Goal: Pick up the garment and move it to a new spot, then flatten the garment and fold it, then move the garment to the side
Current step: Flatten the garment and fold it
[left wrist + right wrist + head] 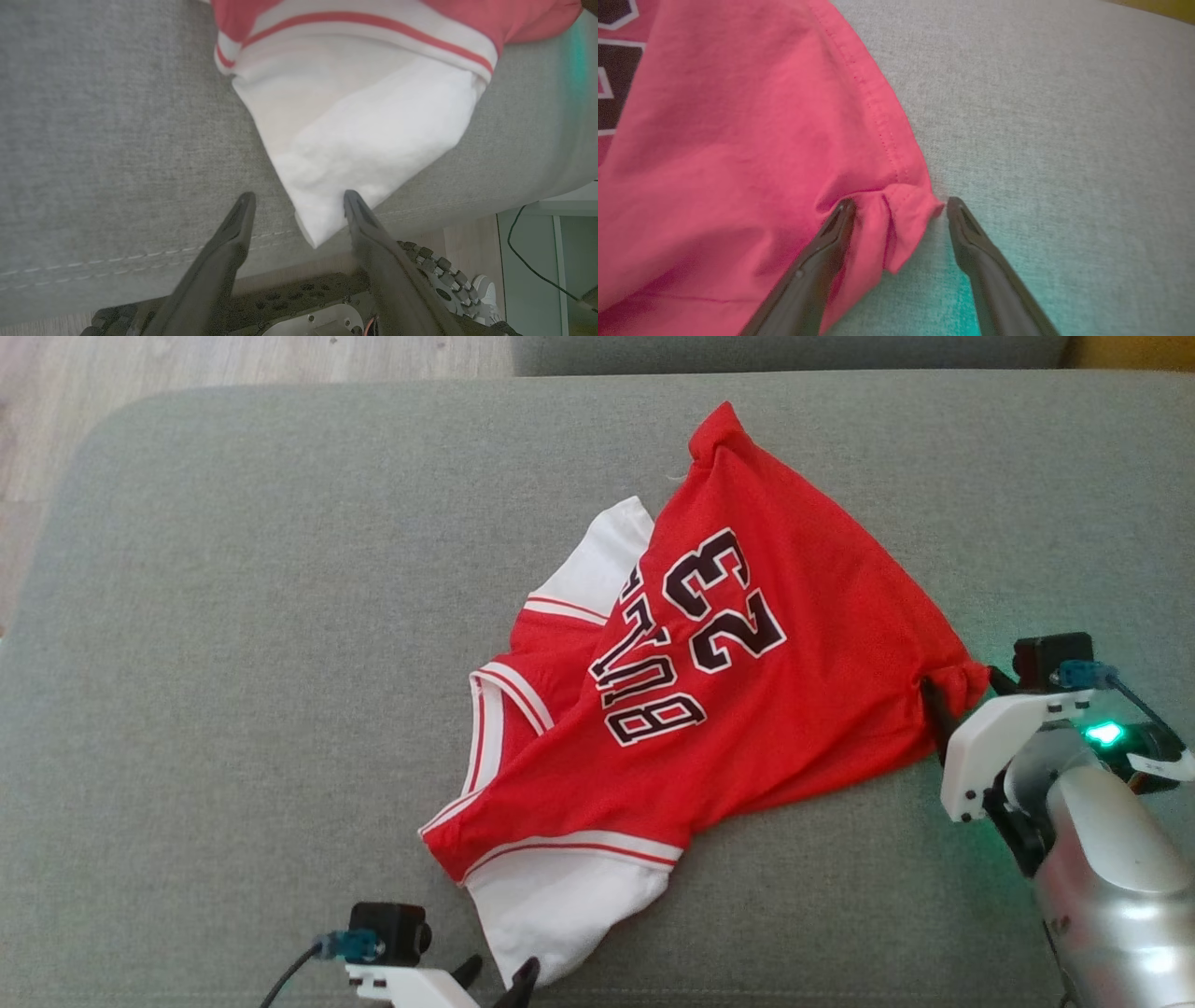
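A red garment (747, 672), a jersey with black-and-white lettering and white sleeves, lies rumpled on the grey cushion (233, 616). At the cushion's near edge my left gripper (499, 975) stands open. In the left wrist view the left gripper (299, 198) has the tip of the white sleeve (373, 135) lying between its fingers. My right gripper (966, 695) is open at the garment's right corner. In the right wrist view the right gripper (901, 203) straddles the bunched red hem corner (906, 210), its left finger against the cloth.
The cushion's seamed front edge (117, 261) runs just below the left fingertips, with my base (299, 298) and floor beneath. Wooden floor (187, 364) lies beyond the cushion's far left corner. Another grey cushion (794, 350) sits behind.
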Available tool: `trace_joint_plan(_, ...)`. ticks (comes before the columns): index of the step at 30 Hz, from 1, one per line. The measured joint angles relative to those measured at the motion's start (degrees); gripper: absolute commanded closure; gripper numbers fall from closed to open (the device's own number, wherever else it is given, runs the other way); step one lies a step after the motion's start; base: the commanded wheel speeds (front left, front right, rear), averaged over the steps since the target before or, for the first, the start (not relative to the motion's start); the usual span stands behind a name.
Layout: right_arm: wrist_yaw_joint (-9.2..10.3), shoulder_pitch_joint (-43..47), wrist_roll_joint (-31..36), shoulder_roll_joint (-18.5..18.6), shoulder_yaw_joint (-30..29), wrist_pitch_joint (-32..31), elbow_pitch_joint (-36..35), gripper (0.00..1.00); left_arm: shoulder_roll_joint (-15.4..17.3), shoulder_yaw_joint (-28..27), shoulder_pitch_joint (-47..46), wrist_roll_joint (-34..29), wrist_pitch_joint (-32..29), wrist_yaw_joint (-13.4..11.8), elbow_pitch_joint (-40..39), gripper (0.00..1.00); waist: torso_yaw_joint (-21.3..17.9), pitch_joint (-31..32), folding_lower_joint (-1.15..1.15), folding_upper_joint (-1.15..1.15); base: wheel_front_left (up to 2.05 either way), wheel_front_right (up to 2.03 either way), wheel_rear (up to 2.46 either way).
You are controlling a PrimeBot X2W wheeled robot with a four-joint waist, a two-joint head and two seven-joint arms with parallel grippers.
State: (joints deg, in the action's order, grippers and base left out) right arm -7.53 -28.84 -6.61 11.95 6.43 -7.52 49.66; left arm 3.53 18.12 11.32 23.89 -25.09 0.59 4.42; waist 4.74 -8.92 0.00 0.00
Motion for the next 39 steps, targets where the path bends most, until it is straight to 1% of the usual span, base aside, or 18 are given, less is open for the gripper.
trace_joint_plan(3, 0.0, -0.1, 0.0, 0.0, 0.4, 0.0, 0.7, 0.0, 0.0, 0.2, 0.0, 0.0, 0.0, 0.0, 0.2, 0.0, 0.2, 0.1, 0.0, 0.0, 0.0, 0.0, 0.0)
trace_joint_plan(4, 0.0, -0.1, 0.0, 0.1, 0.4, 0.0, 1.0, 0.03, 0.0, 0.2, 0.0, 0.0, 0.0, 0.0, 0.4, 0.0, 0.2, 0.2, 0.0, 0.0, 0.0, 0.0, 0.0)
trace_joint_plan(5, 0.0, -0.1, 0.0, 0.1, 0.4, 0.1, 1.2, 0.09, 0.0, 0.3, 0.0, 0.0, 0.0, 0.0, 0.4, 0.0, 0.2, 0.3, 0.0, 0.0, 0.0, 0.0, 0.0)
trace_joint_plan(6, 0.0, -0.1, 0.0, 0.1, 0.4, 0.1, 1.3, 0.11, 0.0, 0.3, 0.0, 0.0, 0.0, -0.1, 0.4, 0.0, 0.3, 0.3, 0.0, 0.0, 0.0, 0.0, 0.0)
trace_joint_plan(8, 0.0, -0.3, 0.0, 0.1, 0.4, 0.5, 1.7, 0.08, 0.0, 0.5, 0.0, 0.0, 0.0, -0.1, 0.3, 0.0, 0.4, 0.3, 0.0, 0.0, 0.0, 0.0, 0.0)
trace_joint_plan(9, 0.0, -0.4, 0.0, 0.1, 0.4, 0.5, 2.0, 0.08, 0.1, 0.6, 0.0, 0.0, 0.0, -0.1, 0.3, 0.0, 0.5, 0.3, 0.0, 0.0, 0.0, 0.0, 0.0)
trace_joint_plan(10, 0.0, -0.6, -0.1, 0.1, 0.4, 0.6, 2.3, 0.09, 0.1, 0.7, 0.1, 0.0, 0.0, -0.1, 0.2, 0.0, 0.5, 0.3, 0.0, 0.0, 0.0, 0.0, 0.0)
trace_joint_plan(11, 0.0, -0.8, -0.2, 0.1, 0.4, 0.6, 2.5, 0.13, 0.2, 0.8, 0.1, 0.2, 0.0, -0.1, 0.0, 0.0, 0.5, 0.3, 0.0, 0.0, 0.0, 0.0, 0.0)
trace_joint_plan(12, -0.01, -1.1, -0.4, 0.1, 0.4, 0.7, 2.7, 0.14, 0.3, 0.9, 0.1, 0.5, 0.0, -0.1, -0.1, 0.0, 0.6, 0.3, 0.0, 0.0, 0.0, 0.0, 0.0)
trace_joint_plan(18, 0.0, -1.2, -0.5, 0.2, 0.4, 1.6, 3.4, 0.07, 1.0, 1.0, 0.3, 0.5, -0.2, -0.6, -0.5, 0.0, 0.6, 0.3, 0.0, 0.0, 0.0, 0.0, 0.0)
trace_joint_plan(22, -0.01, -1.3, -0.6, 0.1, 0.6, 2.0, 3.9, 0.12, 1.1, 1.3, 0.3, 1.6, -0.7, -0.5, -0.4, 0.0, 0.5, 0.2, 0.0, 0.0, 0.0, 0.0, 0.0)
trace_joint_plan(26, -0.01, -2.0, -0.9, 0.0, 0.9, 2.1, 4.4, 0.07, 1.1, 1.7, 0.0, 2.0, -1.0, 0.0, 0.9, 0.0, 0.1, -0.1, 0.0, 0.0, 0.0, 0.0, 0.0)
trace_joint_plan(29, 0.0, -2.5, -1.0, -0.1, 1.4, 2.1, 4.6, 0.07, 1.0, 1.8, -0.3, 2.1, -0.7, 0.0, 1.7, 0.0, -0.4, -0.2, 0.0, 0.0, 0.0, 0.0, 0.0)
trace_joint_plan(34, -0.01, -3.0, -1.0, -0.3, 2.0, 2.5, 4.7, 0.12, 1.0, 2.0, -1.2, 2.1, 0.4, 0.0, 3.3, 0.0, -1.2, -0.8, 0.0, 0.0, 0.0, 0.0, 0.0)
trace_joint_plan(36, -0.01, -3.5, -1.2, -0.3, 2.1, 2.5, 4.8, 0.12, 1.0, 2.1, -1.4, 2.2, 0.8, 0.0, 3.8, 0.0, -1.4, -1.0, 0.0, 0.0, 0.0, 0.0, 0.0)
trace_joint_plan(37, -0.01, -3.5, -1.4, -0.3, 2.2, 2.5, 4.8, 0.18, 1.0, 2.2, -1.6, 2.2, 1.0, 0.0, 4.2, 0.16, -1.4, -1.1, 0.0, 0.0, 0.0, 0.0, 0.0)
trace_joint_plan(38, -0.01, -3.5, -1.5, -0.3, 2.2, 2.6, 4.8, 0.25, 1.0, 2.3, -1.9, 2.3, 1.2, 0.2, 4.7, 0.51, -1.5, -1.1, 0.0, 0.0, 0.0, 0.0, 0.0)
trace_joint_plan(39, -0.01, -3.5, -1.6, -0.3, 2.3, 2.6, 4.8, 0.47, 1.1, 2.3, -2.4, 2.5, 1.5, 0.4, 5.2, 0.71, -1.5, -1.1, 0.0, 0.0, 0.0, 0.0, 0.0)
